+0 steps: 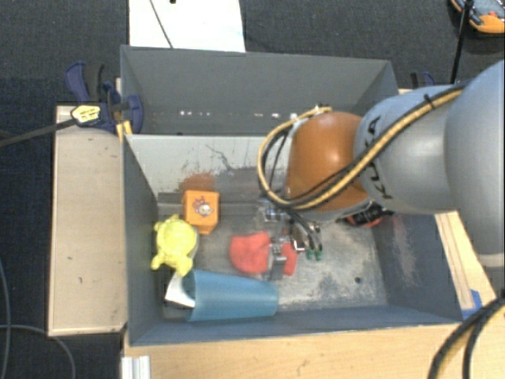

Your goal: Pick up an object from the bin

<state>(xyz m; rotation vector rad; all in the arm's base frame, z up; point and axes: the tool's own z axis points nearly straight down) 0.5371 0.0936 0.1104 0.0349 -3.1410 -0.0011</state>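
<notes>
In the left of the grey metal bin (237, 93), a yellow rubbery toy figure (174, 243) is lying just beside an orange block with a pale round face (200, 208). A blue cylinder (233, 297) is resting on its side below them. Right of these, near the frame's centre, a red soft-looking lump (249, 253) is sitting on the bin floor. The gripper (280, 260) is over the lump, right of its middle, seemingly touching it; whether it is spread or closed I cannot tell. The grasp is probably needing centring: straddling the lump fully, closing gently, then lifting straight up, clear of the blue cylinder.
</notes>
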